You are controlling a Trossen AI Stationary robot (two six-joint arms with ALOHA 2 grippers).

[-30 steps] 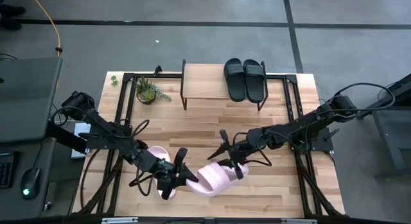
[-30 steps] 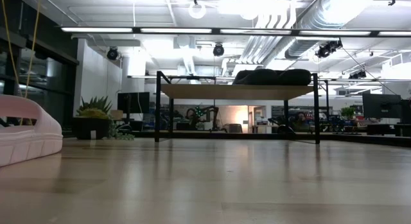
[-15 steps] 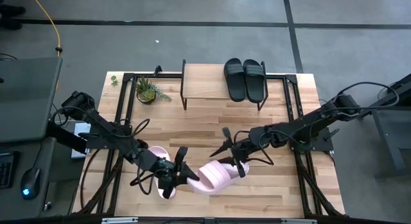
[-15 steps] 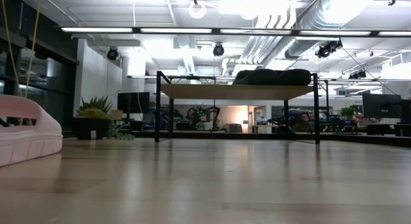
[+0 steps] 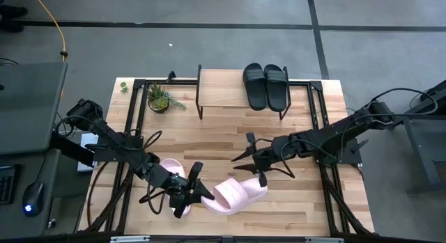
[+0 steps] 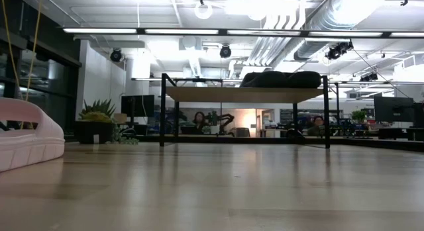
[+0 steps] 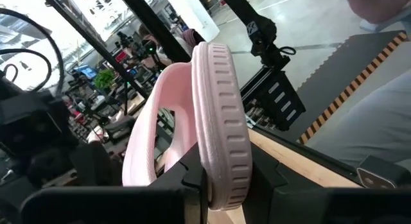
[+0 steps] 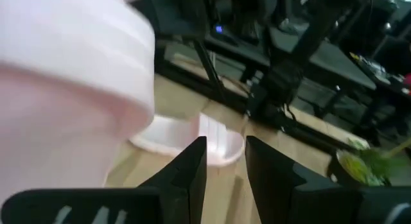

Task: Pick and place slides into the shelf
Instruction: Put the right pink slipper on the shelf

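High view: a pale pink slide sandal [image 5: 237, 194] is seen near the front edge of the light wooden surface [image 5: 209, 135], gripped at its left end by the left fingers [image 5: 195, 193]. In the left wrist view that sandal's ribbed sole edge [image 7: 221, 140] is clamped between the two dark fingers [image 7: 192, 182], so the left fingers are clenched on it. A second pale pink slide sandal [image 5: 171, 166] lies flat on the surface just behind the left arm's wrist, toward the front left corner; in the low view its side [image 6: 26, 135] is seen at the left.

The right fingers [image 5: 256, 166] are held just above and behind the right end of the gripped sandal, apart from it. In the right wrist view the two fingers [image 8: 192, 169] are shown with a narrow gap and nothing between them, the pink sandal [image 8: 70, 76] being close beside them; they are released.

Two black slide sandals [image 5: 265, 85] are set side by side on the right part of the low shelf with a pale plank top and black legs [image 5: 219, 86], at the far edge of the surface. A small potted green plant [image 5: 159, 98] is placed near the far left corner, beside the shelf.
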